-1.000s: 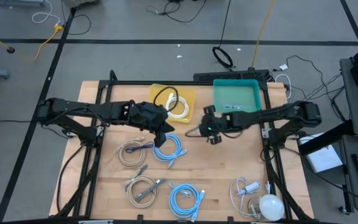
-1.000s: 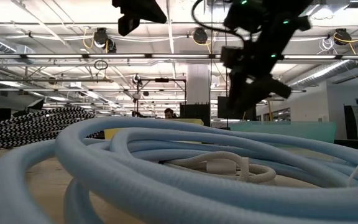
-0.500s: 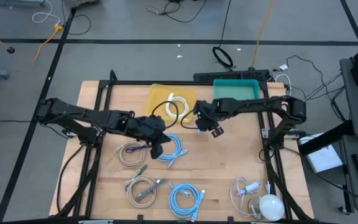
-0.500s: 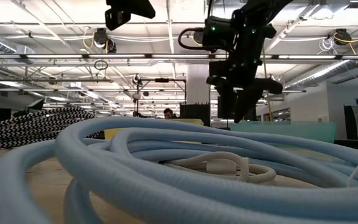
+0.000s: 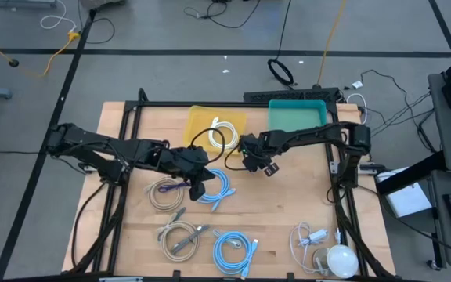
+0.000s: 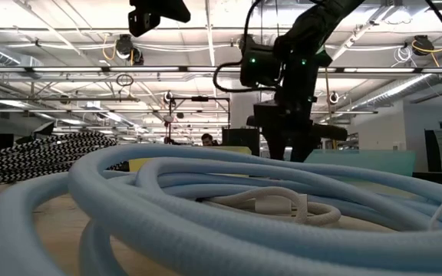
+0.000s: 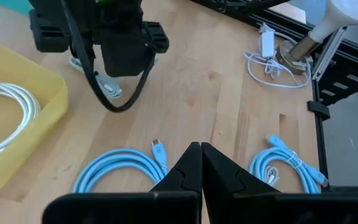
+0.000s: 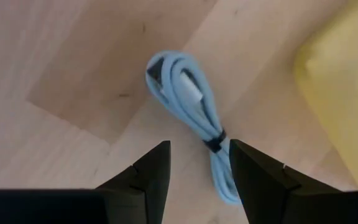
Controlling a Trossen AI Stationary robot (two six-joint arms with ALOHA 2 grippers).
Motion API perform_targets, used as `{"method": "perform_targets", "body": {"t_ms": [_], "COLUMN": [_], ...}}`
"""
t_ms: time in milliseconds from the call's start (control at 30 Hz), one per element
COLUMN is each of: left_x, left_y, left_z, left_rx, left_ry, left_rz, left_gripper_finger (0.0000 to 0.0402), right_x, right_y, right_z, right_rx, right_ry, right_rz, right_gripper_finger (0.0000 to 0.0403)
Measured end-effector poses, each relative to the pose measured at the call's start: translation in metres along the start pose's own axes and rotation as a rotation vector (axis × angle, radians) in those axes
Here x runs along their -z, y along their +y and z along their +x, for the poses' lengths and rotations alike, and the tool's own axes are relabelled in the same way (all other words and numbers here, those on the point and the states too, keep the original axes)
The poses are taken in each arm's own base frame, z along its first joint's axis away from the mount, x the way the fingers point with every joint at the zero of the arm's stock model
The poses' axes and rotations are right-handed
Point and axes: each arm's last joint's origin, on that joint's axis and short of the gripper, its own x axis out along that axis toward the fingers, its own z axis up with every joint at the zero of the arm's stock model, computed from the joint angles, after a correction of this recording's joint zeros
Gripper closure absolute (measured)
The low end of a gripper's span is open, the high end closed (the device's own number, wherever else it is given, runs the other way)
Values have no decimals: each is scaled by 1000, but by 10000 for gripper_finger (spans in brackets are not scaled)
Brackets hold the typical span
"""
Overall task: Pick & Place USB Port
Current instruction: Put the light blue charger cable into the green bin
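A small pale-blue USB cable (image 8: pixel 190 102), bundled with a black tie, lies flat on the wood next to the yellow tray (image 8: pixel 344 87). My right gripper (image 8: pixel 197 146) hangs above it, open, with a finger on either side of the bundle's tied end and touching nothing. The high view has this gripper (image 5: pixel 254 159) just in front of the yellow tray (image 5: pixel 218 125). The left wrist view shows the cable (image 7: pixel 107 84) under it. My left gripper (image 7: pixel 200 149) is shut and empty, held above the large blue coil (image 5: pixel 214 188).
A white cable lies in the yellow tray (image 7: pixel 17 106); the teal tray (image 5: pixel 296 117) sits beside it. Beige coils (image 5: pixel 167 190), another blue coil (image 5: pixel 233 249), a white charger cable (image 5: pixel 308 237) and a bulb (image 5: pixel 340 258) lie toward the near edge. Bare wood lies right of the right gripper.
My right gripper has come lower. My left gripper drew back toward the near edge early on, then kept still.
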Motion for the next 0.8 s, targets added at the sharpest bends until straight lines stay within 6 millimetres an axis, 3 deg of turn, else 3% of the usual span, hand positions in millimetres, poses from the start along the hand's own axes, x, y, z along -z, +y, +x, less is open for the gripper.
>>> {"method": "perform_targets", "body": {"t_ms": [267,567,700,800], "left_x": [4,8,7,6], "left_y": [-9,-14,-12,-10], "left_z": [-1,-2,-2,-2], "left_rx": [14,-1,-14,-20], "left_ry": [5,1,-6,-11], "left_rz": [-23,-25,-25,-18], "left_gripper_finger": [401,401,401,401], "right_x": [-6,-12,-16,-18], "right_y": [-3,6,11,11], "right_z": [16,19,0,-38], "right_rx": [32,14,107,194], "right_ry": [-11,20,42,9], "right_rz": [15,142,281,423], "right_gripper_finger": [257,380,376,380]}}
